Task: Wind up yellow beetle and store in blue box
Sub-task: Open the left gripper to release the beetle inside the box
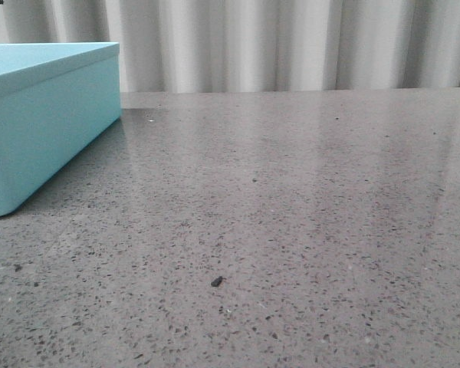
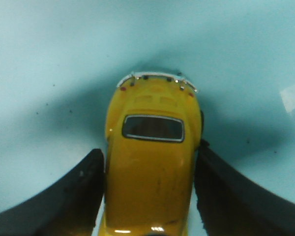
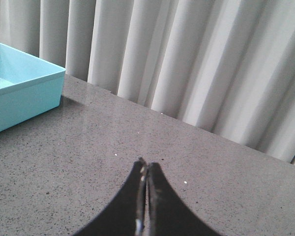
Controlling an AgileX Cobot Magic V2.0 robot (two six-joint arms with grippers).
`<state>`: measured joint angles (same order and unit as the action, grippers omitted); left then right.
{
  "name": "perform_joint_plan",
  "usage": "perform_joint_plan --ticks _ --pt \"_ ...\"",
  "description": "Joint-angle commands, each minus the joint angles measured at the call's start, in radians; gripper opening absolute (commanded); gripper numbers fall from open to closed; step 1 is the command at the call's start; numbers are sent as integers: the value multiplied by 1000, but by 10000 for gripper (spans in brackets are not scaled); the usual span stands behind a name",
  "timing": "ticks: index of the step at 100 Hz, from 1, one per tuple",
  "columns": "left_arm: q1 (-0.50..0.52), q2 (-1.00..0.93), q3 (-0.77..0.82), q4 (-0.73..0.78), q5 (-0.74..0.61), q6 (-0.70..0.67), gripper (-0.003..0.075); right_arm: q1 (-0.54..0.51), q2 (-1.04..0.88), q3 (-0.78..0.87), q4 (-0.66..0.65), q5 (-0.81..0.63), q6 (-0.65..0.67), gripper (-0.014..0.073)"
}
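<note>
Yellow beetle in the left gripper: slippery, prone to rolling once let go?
Probably slippery: the yellow beetle has a glossy, rounded shell, and the left gripper clamps its curved sides. Likely rigid, since it shows no dent. Rolling can't be judged; its wheels are barely visible over the blue box.

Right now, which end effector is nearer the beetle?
Left. The left end effector is shut on the beetle, fingers on both sides, over a blue surface, seemingly the box's inside. The right end effector is shut and empty over the table, away from the box.
</note>
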<state>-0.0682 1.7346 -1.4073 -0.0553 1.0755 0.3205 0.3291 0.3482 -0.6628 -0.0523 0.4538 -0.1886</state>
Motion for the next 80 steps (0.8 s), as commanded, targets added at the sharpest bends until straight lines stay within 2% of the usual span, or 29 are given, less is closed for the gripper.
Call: perform_joint_plan --ticks 1,29,48,58,70,80 --pt "3 -76 -23 -10 -34 -16 380 3 5 -24 -12 -82 -5 -41" --pt "3 -214 -26 -114 -201 -16 375 3 3 -24 17 -62 -5 -41" --pt "-4 -287 -9 -360 -148 27 356 3 -34 -24 17 -16 -5 -41" --pt "-31 -350 45 -385 -141 59 285 3 -73 -24 12 15 -5 -41" --pt "-55 -456 144 -380 -159 81 155 3 -120 -24 -33 66 -5 -41" --pt "-56 -571 242 -382 -159 93 94 3 -157 -24 -76 110 -5 -41"
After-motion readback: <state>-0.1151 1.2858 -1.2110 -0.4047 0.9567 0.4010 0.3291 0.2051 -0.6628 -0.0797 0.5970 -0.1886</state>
